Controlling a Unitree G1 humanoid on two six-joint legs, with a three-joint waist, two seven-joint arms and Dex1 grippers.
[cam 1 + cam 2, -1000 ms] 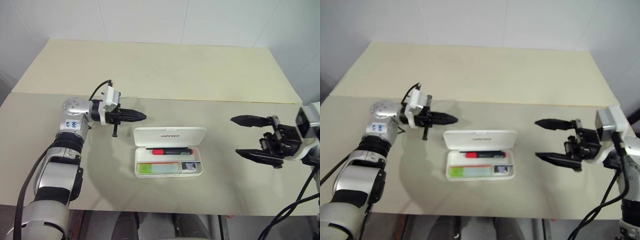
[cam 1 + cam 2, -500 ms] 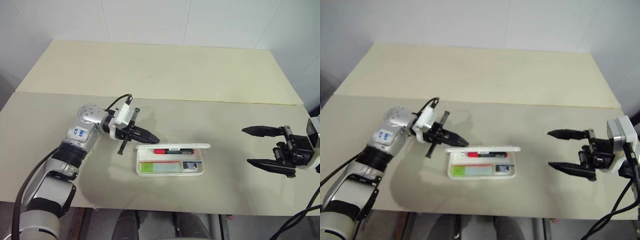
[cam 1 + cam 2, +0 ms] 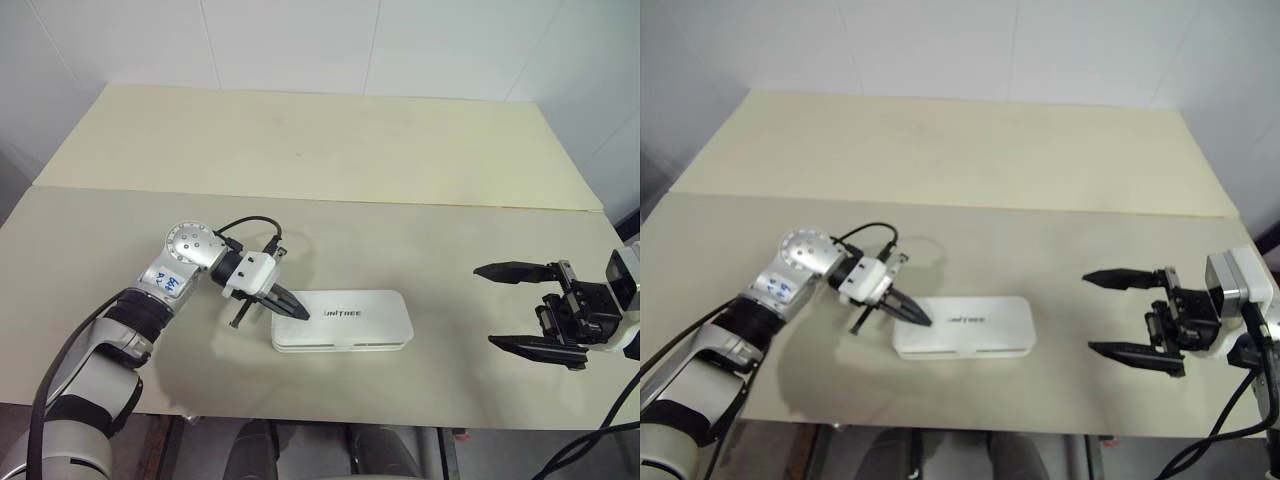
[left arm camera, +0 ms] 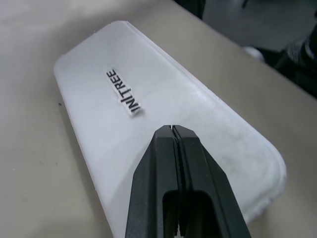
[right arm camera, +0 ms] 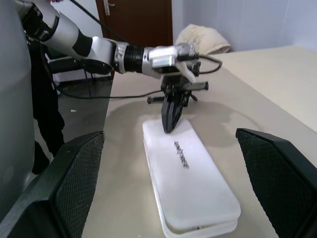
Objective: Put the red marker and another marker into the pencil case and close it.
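Lid down, the pencil case (image 3: 342,320) lies flat on the table (image 3: 320,150) near its front edge, "UNITREE" print facing up. The left gripper (image 3: 300,312), fingers pressed together and holding nothing, rests its tip on the lid's left end. The right gripper (image 3: 520,307) hangs well apart, jaws spread wide and empty.

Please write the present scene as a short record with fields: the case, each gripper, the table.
pencil case: white, lid down, lying flat on the table, "UNITREE" print facing up
left gripper: shut, tips over the case's left end, on or just above the lid
right gripper: open, holds nothing, off to the case's right
table: beige
markers: hidden under the lid
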